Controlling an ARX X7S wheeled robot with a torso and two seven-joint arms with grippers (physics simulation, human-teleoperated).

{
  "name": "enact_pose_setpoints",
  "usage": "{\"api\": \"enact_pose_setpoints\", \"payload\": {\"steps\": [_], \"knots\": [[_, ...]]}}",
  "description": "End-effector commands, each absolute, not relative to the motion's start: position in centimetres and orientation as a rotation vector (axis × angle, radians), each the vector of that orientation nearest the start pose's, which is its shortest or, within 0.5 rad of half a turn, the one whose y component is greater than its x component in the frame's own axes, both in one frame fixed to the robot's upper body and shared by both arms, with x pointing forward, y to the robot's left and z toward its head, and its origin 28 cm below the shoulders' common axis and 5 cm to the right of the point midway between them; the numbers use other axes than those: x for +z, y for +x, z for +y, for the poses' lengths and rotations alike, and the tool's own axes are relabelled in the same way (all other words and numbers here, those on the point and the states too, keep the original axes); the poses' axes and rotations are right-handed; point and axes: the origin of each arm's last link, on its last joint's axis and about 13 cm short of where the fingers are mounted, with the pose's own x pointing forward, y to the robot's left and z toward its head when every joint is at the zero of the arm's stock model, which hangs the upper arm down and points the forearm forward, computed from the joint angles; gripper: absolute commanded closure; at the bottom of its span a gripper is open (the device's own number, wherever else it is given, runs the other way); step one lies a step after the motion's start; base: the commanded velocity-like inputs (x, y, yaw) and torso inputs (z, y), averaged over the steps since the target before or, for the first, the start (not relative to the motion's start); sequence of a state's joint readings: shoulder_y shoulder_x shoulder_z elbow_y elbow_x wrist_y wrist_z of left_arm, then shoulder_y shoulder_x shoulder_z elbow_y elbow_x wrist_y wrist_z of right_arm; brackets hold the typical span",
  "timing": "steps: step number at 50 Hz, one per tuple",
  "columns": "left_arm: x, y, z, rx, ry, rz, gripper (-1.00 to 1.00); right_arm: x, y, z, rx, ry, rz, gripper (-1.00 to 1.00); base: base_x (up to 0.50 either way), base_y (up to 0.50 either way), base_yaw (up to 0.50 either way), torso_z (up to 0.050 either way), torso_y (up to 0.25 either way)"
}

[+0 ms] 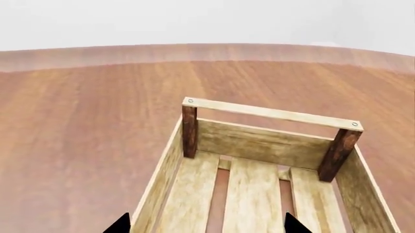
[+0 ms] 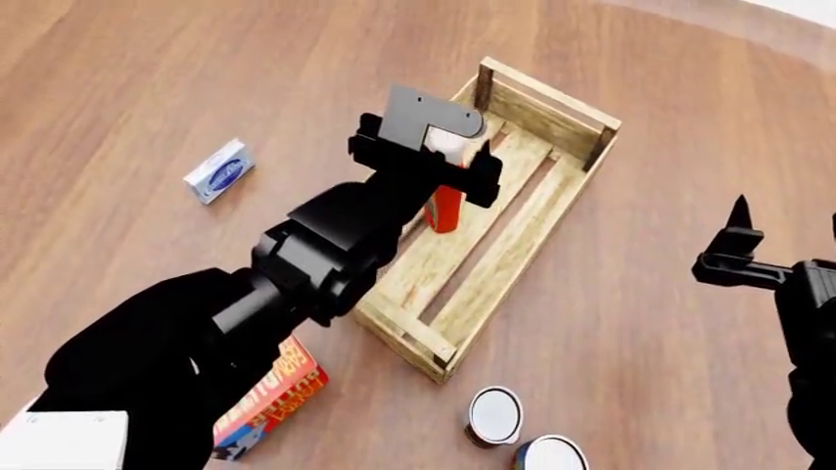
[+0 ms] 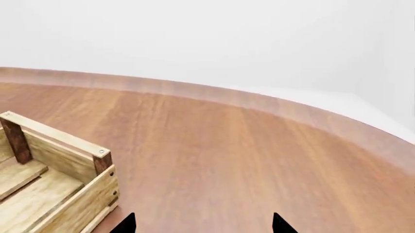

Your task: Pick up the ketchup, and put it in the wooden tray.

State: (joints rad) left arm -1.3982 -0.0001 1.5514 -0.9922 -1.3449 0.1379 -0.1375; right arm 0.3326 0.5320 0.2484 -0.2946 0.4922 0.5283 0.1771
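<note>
The wooden tray (image 2: 520, 238) is a light slatted crate lying on the wooden floor; its far end shows in the left wrist view (image 1: 272, 112) and one corner in the right wrist view (image 3: 60, 138). The ketchup (image 2: 445, 210) is an orange-red bottle inside the tray by its left side, mostly hidden under my left gripper. My left gripper (image 2: 426, 166) hangs over the tray with its jaws wide apart and nothing between them (image 1: 207, 225). My right gripper (image 2: 784, 235) is open and empty over bare floor to the right of the tray (image 3: 203, 224).
A blue-and-white box (image 2: 217, 170) lies on the floor left of the tray. A red-and-orange box (image 2: 277, 390) lies near my left arm at the front. Two cans (image 2: 495, 416) (image 2: 550, 455) stand just in front of the tray's near end.
</note>
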Motion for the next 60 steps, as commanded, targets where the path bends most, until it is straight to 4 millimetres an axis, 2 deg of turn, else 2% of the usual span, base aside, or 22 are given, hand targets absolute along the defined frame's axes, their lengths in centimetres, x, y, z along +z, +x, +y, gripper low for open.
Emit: {"api": "enact_pose_setpoints", "payload": {"steps": [1, 4, 9, 15, 22, 31, 39, 48, 60], "knots": [[20.6, 41.2, 10.5, -0.454, 0.105, -0.063, -1.00, 17.8, 24.7, -23.3, -0.270, -0.027, -0.191, -1.00, 0.00, 0.00, 0.00, -0.004, 0.092], [20.7, 41.3, 10.5, -0.453, 0.105, -0.067, -1.00, 18.1, 24.7, -23.0, -0.267, -0.028, -0.193, -1.00, 0.00, 0.00, 0.00, -0.004, 0.109], [21.0, 41.3, 10.4, -0.454, 0.102, -0.074, -1.00, 18.8, 24.7, -21.4, -0.265, -0.032, -0.198, -1.00, 0.00, 0.00, 0.00, -0.005, 0.142], [21.3, 41.3, 10.4, -0.456, 0.101, -0.082, -1.00, 18.7, 26.3, -20.4, -0.263, -0.033, -0.200, -1.00, 0.00, 0.00, 0.00, -0.005, 0.175], [21.7, 41.3, 10.3, -0.458, 0.104, -0.109, -1.00, 18.9, 26.8, -20.0, -0.261, -0.033, -0.207, -1.00, 0.00, 0.00, 0.00, -0.007, 0.180], [23.8, 41.6, 10.2, -0.482, 0.064, -0.153, -1.00, 19.3, 24.3, -21.1, -0.253, -0.029, -0.218, -1.00, 0.00, 0.00, 0.00, -0.007, 0.181], [24.3, 42.0, 11.3, -0.440, 0.060, -0.208, -1.00, 19.6, 23.8, -21.2, -0.252, -0.041, -0.227, -1.00, 0.00, 0.00, 0.00, -0.008, 0.179], [23.3, 38.7, 15.7, -0.347, 0.018, -0.256, -1.00, 19.8, 23.9, -20.6, -0.240, -0.101, -0.240, -1.00, 0.00, 0.00, 0.00, -0.010, 0.173], [18.0, 32.6, 20.6, -0.202, -0.024, -0.219, -1.00, 19.7, 22.9, -19.4, -0.222, -0.161, -0.268, -1.00, 0.00, 0.00, 0.00, -0.010, 0.167]]}}
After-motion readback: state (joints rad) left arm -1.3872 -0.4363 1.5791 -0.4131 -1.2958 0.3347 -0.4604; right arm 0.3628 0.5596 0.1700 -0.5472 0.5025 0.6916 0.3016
